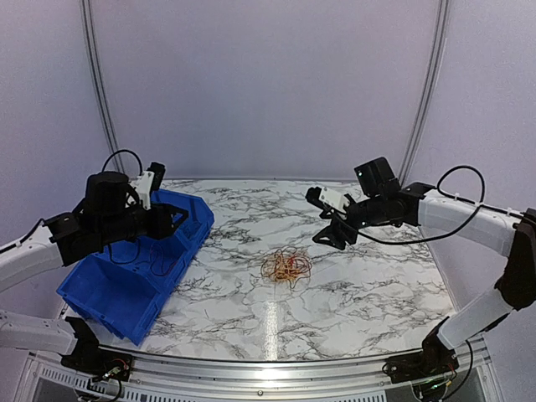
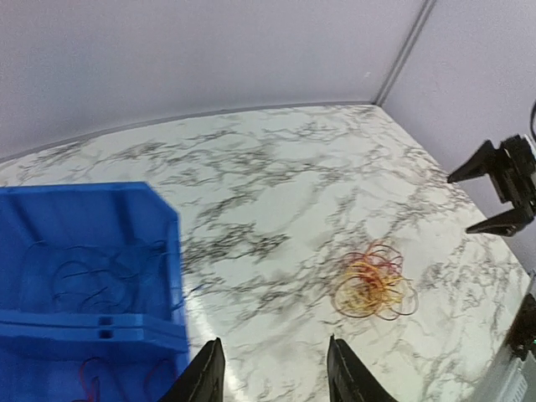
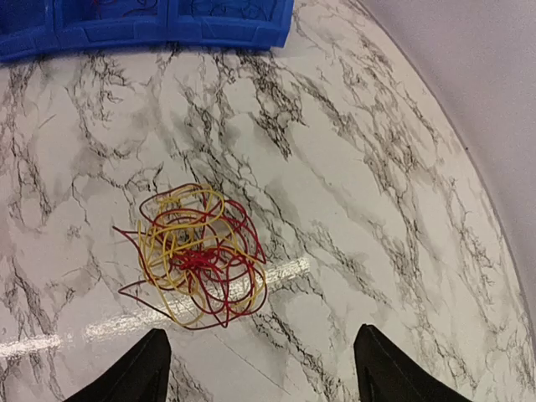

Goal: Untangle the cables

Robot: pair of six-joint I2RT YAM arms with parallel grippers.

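Cables (image 3: 197, 255) sit in one red-yellow tangle on marble table (image 3: 377, 167), apart from blue bin (image 1: 109, 295). Left gripper (image 2: 275, 342), right gripper (image 3: 261, 332): fingers open, holding nothing.

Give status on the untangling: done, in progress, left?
Done: a few thin loose wires lie in the blue bin. In hand: nothing; left gripper and right gripper are both open and empty, the right hovering near the tangle. Left: that red and yellow tangle sits knotted on the marble table, so most separating likely remains.
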